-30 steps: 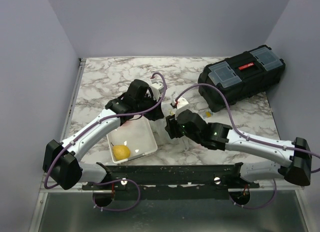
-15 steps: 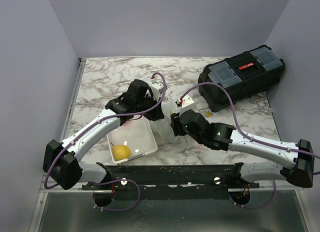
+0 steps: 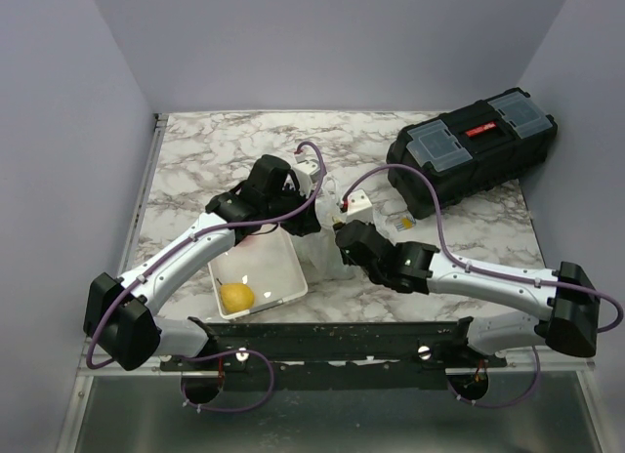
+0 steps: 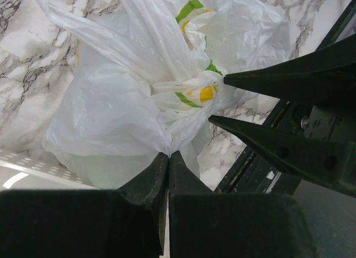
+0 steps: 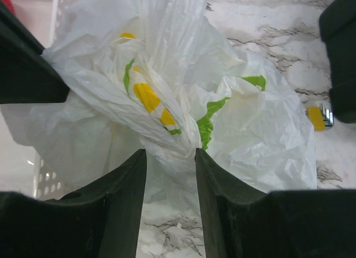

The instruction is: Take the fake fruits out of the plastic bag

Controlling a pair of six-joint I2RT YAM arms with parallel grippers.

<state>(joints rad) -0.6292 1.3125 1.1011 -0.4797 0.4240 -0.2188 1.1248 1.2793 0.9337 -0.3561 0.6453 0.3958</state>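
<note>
Near edge: In the top view, a white tray (image 3: 278,267) sits at 8 o'clock from the bag, with one yellow pear-like fruit (image 3: 236,297) in its near corner. We count that fruit as one of ours.
Left gripper (image 4: 168,155): It is closed, with a fold of the bag's film pinched between its fingertips on the tray side. It comes in from 9 o'clock.
Plastic bag (image 4: 105,102): It lies on the marble bench (image 3: 215,150) between the two grippers, just beside the tray's far corner. Its top is gathered into a twisted neck with green and yellow print.
Right gripper (image 5: 170,152): It comes in from 3 o'clock with its jaws parted on either side of the twisted neck. The film lies against both fingers, but we judge it not yet clamped.
Fake fruits: We see at least one outside the bag and none plainly through the film, so we take any others to be inside.
Step in hand: We judge this to be the opening stage, with one side held and the other being taken. At least one fruit is out already.
Next move: The right gripper should close on the neck. The two should then pull apart gently, towards 9 and 3 o'clock, to loosen the twist and open a mouth. The film is thin, so it may slip or tear.
Farther back: A black toolbox (image 3: 474,150) sits well apart at 2 o'clock.
</note>
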